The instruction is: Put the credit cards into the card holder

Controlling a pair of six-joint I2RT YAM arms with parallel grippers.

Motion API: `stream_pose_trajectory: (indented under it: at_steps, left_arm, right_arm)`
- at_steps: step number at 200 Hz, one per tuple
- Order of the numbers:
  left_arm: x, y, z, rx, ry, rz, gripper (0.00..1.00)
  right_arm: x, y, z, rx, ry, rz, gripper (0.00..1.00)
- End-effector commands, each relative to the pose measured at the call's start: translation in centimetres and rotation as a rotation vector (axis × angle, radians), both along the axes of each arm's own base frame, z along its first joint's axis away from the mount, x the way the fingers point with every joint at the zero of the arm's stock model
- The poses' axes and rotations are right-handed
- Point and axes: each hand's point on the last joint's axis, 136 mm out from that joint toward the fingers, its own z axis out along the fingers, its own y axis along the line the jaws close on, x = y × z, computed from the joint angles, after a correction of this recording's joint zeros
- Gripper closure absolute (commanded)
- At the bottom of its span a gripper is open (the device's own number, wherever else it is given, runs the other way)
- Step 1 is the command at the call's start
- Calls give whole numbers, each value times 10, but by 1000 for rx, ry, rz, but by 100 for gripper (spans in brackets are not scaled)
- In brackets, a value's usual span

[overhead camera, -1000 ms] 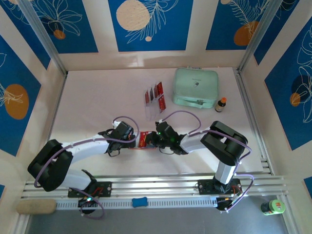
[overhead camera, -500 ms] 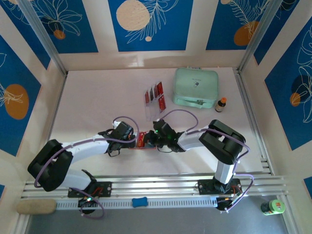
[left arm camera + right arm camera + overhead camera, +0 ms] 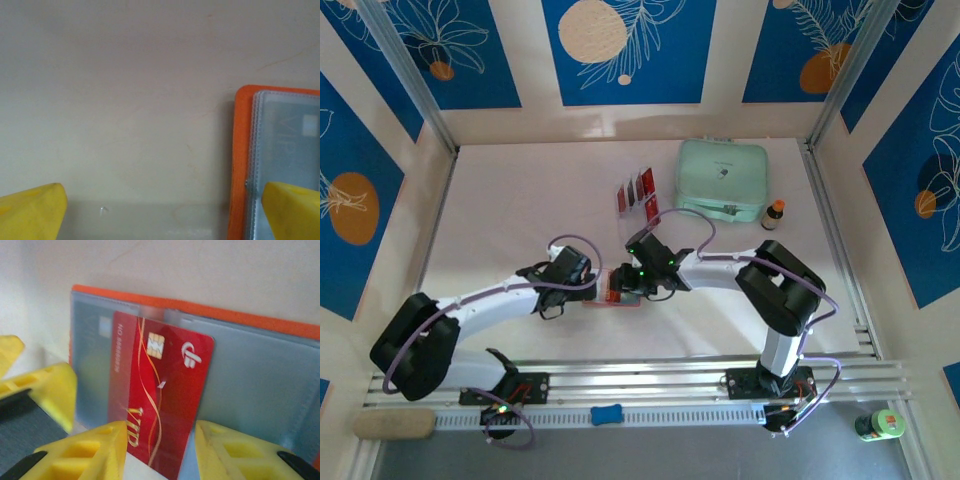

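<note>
Card [image 3: 160,385] on open card holder [image 3: 250,380], between parted right claw [image 3: 160,435]; left claw [image 3: 163,192] wide open.

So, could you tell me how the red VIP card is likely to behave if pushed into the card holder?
The red VIP card looks thin and rigid, so it would probably slide rather than buckle. Its glossy face may be slippery. The slim card holder might shift too.
</note>
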Motion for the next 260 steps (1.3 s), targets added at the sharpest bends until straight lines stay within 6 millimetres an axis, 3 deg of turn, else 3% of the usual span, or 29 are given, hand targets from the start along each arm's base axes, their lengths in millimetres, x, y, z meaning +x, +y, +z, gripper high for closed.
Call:
stream_pose_trajectory:
  at_steps: [1, 63, 177, 220, 260]
  left_arm:
    - [1, 11, 6, 21, 2, 36, 0]
    - [-8, 26, -10, 28, 38, 98, 0]
    - [-12, 24, -34, 40, 93, 88, 0]
    - [-9, 21, -24, 19, 71, 90, 0]
    - [-3, 24, 0, 9, 14, 107, 0]
  right_arm:
    - [-6, -14, 4, -78, -3, 45, 63]
    - [3, -1, 7, -71, -28, 79, 87]
    - [4, 21, -20, -99, 35, 125, 94]
    - [3, 33, -17, -81, 48, 147, 95]
    - [4, 31, 8, -59, 3, 148, 95]
